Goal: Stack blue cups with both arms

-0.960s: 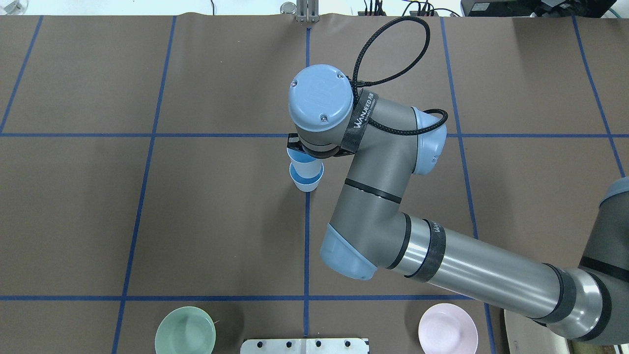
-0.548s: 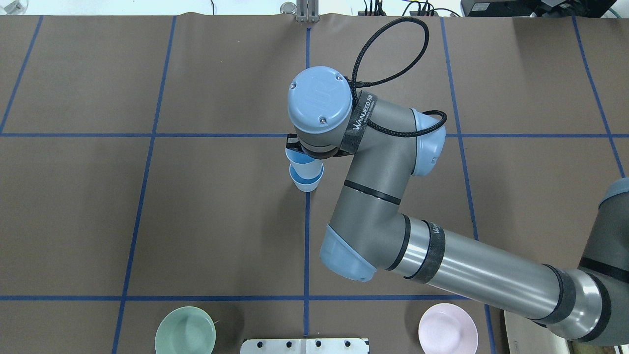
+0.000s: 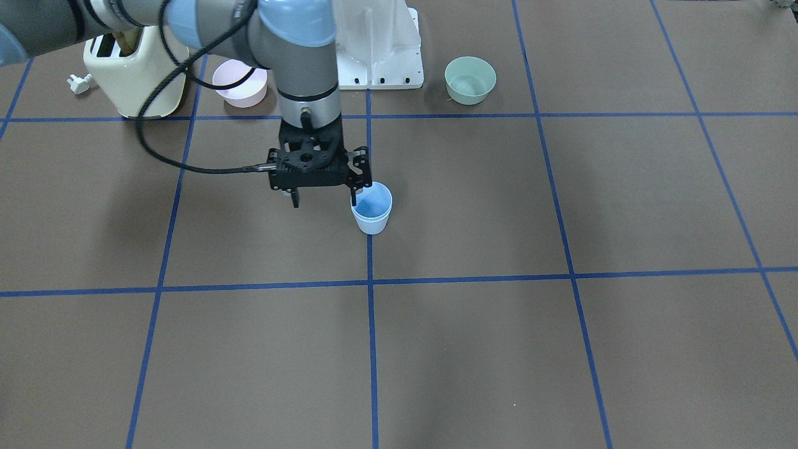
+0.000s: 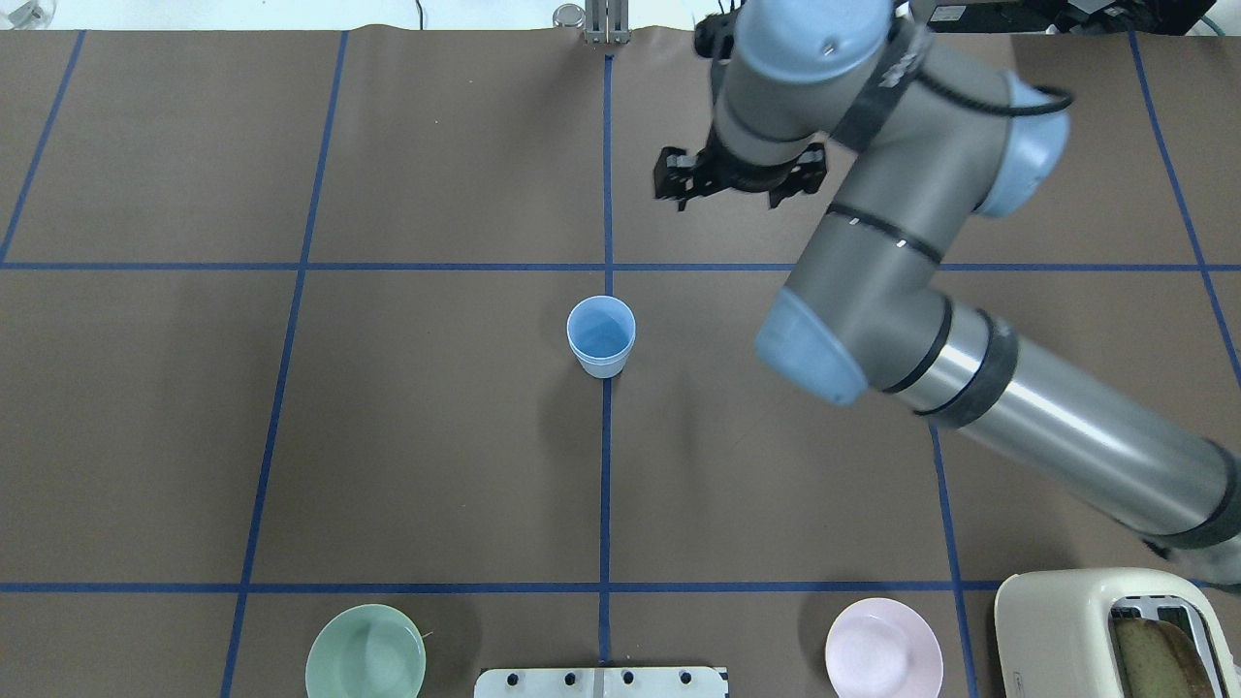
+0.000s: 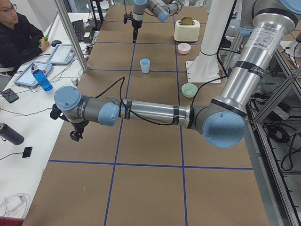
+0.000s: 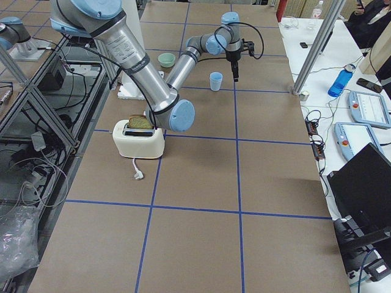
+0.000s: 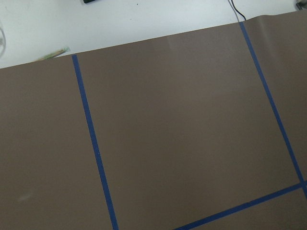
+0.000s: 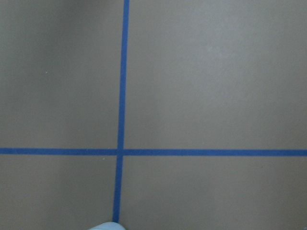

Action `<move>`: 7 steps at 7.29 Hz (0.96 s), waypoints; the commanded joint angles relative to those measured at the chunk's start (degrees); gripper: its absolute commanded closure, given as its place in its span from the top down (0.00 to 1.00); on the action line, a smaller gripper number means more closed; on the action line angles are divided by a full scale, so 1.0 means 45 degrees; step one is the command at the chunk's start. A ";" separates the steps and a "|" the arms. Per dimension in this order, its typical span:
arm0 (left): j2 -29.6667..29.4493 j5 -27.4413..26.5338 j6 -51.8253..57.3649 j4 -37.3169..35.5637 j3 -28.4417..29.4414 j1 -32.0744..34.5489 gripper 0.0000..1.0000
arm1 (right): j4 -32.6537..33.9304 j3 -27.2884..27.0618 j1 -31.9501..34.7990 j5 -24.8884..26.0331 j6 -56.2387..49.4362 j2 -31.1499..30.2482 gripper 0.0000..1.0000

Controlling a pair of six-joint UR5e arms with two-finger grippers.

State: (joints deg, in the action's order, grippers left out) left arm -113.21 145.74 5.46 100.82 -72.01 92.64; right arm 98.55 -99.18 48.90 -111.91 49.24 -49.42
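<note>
The blue cups (image 4: 601, 336) stand nested as one stack on the centre tape line, and they also show in the front view (image 3: 372, 212). I can hardly tell the two apart. My right gripper (image 3: 324, 199) is open and empty, raised above the table beside the stack. In the overhead view it (image 4: 739, 181) hangs beyond and to the right of the cups. A cup rim (image 8: 106, 226) just shows at the bottom edge of the right wrist view. My left gripper (image 5: 75, 134) hangs over the table's far left edge, and it is open.
A green bowl (image 4: 365, 651) and a pink bowl (image 4: 883, 648) stand at the near edge beside the white pedestal (image 4: 601, 682). A cream toaster (image 4: 1096, 630) stands at the near right. An operator (image 5: 19, 37) sits at the side desk.
My right gripper has let go of the upper cup, which now sits inside the lower one. The right arm has risen and swung away to the far right.
</note>
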 commanded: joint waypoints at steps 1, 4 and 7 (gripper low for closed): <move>0.0275 -0.0003 0.0598 0.0214 0.0027 -0.0001 0.97 | -0.0723 0.0145 0.3145 -0.1997 -0.4598 -0.2309 1.00; 0.0625 0.0016 0.1380 0.0252 0.0047 0.0019 0.97 | -0.2675 0.1215 0.5923 -0.3838 -0.7471 -0.4888 1.00; 0.2807 0.0152 0.1893 0.1709 -0.1335 0.0097 0.97 | -0.3614 0.2097 0.8404 -0.4794 -1.0855 -0.6942 1.00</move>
State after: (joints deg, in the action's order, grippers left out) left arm -104.92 146.29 13.58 104.81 -75.10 92.94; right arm 84.23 -91.26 82.11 -130.98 6.25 -76.75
